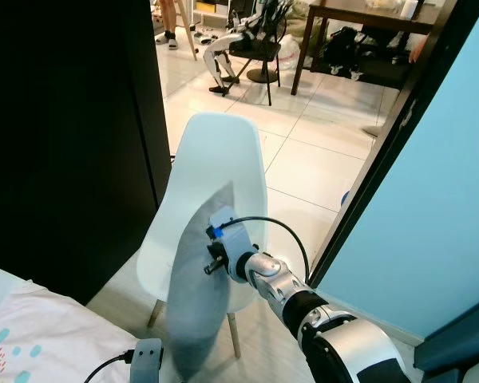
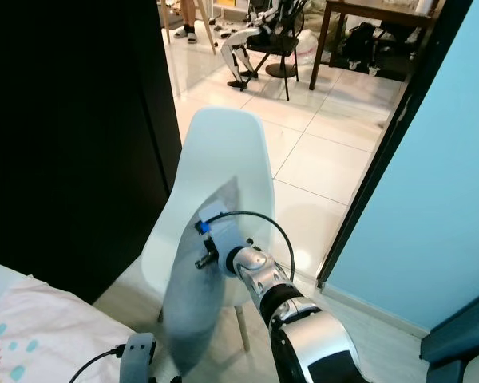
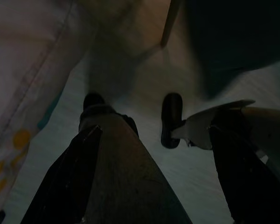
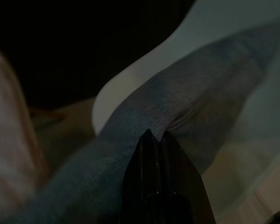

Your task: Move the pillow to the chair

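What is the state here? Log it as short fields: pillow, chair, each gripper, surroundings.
pillow: grey, hanging on edge in front of the chair, blurred
chair: white shell with wooden legs, on a tiled floor
right gripper: jaws shut on a fold of the pillow
left gripper: low beside the bed, jaws apart, holding nothing
bed: patterned sheet at the robot's left
surroundings: dark table and another chair in the far room

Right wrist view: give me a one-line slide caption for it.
Right gripper pinching a fold of the grey pillow, with the white chair close behind it.
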Controlling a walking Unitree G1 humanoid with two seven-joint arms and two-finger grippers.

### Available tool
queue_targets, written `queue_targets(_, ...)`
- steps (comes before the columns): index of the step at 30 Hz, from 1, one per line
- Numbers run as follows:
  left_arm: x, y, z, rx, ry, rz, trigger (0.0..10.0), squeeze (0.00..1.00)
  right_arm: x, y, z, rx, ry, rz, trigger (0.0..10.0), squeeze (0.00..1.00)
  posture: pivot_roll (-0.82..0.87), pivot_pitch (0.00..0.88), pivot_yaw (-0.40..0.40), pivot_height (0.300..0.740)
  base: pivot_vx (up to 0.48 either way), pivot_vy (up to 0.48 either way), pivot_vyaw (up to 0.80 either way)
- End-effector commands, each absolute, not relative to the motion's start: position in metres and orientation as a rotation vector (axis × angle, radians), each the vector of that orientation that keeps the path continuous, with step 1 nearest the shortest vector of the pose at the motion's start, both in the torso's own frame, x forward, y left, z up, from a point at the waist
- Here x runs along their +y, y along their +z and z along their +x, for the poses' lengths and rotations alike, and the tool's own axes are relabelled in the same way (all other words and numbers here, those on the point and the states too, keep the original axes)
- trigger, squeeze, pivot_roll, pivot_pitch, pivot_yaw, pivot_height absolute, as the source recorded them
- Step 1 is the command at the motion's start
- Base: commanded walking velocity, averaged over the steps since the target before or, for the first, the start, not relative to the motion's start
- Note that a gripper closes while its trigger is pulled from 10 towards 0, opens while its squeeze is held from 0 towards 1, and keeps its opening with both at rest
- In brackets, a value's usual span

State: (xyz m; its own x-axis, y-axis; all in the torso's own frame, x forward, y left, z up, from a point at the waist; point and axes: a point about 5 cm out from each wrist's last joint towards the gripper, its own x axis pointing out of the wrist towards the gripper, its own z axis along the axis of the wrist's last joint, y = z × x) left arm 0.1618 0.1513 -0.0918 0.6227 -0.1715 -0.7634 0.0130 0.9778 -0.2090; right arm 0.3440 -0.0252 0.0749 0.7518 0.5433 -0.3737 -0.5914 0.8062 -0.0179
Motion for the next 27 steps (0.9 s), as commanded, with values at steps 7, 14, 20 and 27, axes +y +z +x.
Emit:
queue_targets(7, 0.151, -0.100, 0.143, 0.964, -0.082, -0.212, 10.0, 0.00, -0.019, 0.070, 0.339, 0.396, 0.618, -0.071, 10.0, 0.00, 0.06, 0.131, -0.052, 0.713, 0.000, 0.000, 0.00)
queue_targets(14, 0.149, -0.099, 0.146, 0.959, -0.080, -0.216, 10.0, 0.00, -0.023, 0.059, 0.333, 0.442, 0.618, -0.068, 10.0, 0.00, 0.05, 0.125, -0.053, 0.713, 0.000, 0.000, 0.00)
queue_targets(20, 0.149, -0.098, 0.148, 0.948, -0.082, -0.217, 10.0, 0.00, -0.037, 0.039, 0.324, 0.551, 0.579, -0.204, 10.0, 0.00, 0.05, 0.121, -0.055, 0.713, 0.000, 0.000, 0.00)
queue_targets(27, 0.148, -0.097, 0.149, 0.936, -0.081, -0.220, 10.0, 0.00, -0.053, 0.031, 0.323, 0.619, 0.483, -0.234, 10.0, 0.00, 0.05, 0.123, -0.062, 0.678, 0.000, 0.000, 0.00)
